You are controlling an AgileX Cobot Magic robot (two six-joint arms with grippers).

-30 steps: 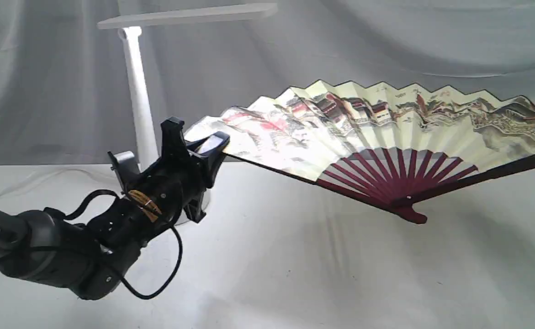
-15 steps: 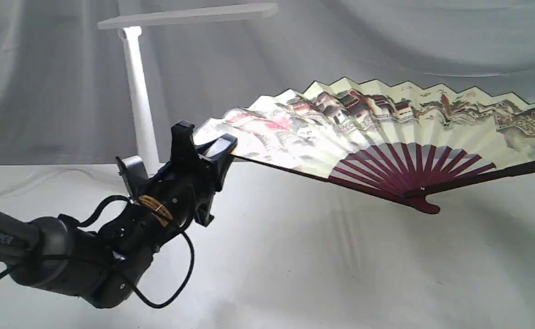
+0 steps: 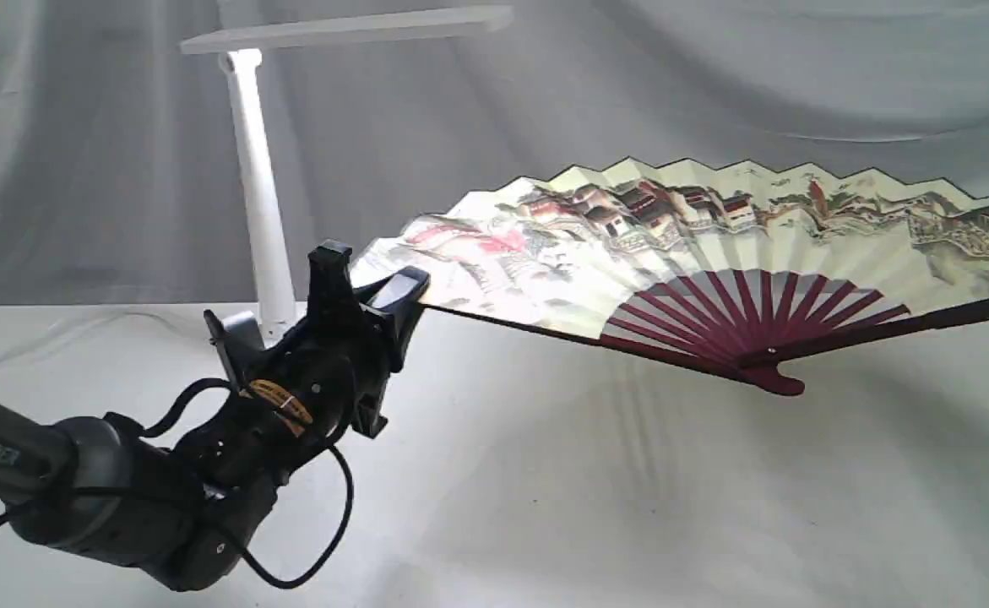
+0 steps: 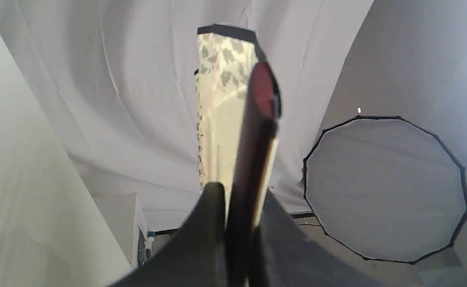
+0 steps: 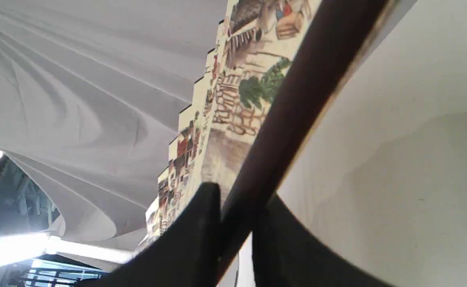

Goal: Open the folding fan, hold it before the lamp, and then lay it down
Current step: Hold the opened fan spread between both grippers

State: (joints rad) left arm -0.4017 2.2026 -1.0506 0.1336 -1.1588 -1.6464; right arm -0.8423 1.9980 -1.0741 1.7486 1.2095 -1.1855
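The folding fan (image 3: 714,228) is spread wide and held in the air above the table, its painted leaf facing the camera and its maroon pivot (image 3: 777,382) low. My left gripper (image 3: 397,291) is shut on the fan's left outer rib, seen edge-on as a dark rib (image 4: 253,151) between the fingers of the left gripper (image 4: 237,191). My right gripper (image 5: 237,191) is shut on the other outer rib (image 5: 305,79); it lies beyond the exterior view's right edge. The white lamp (image 3: 258,186) stands behind the left gripper, which hides its base, and its bar head (image 3: 350,29) reaches over the fan's left end.
A white cloth covers the table (image 3: 545,507) and a white drape hangs behind. The left arm (image 3: 97,498) with its looping black cable (image 3: 325,540) lies low at the front left. A round diffuser panel (image 4: 385,187) shows in the left wrist view.
The open fan has shifted to the right and tipped flatter, its top edge lower. My left gripper went right with it, then dropped back a little. Both grips have held.
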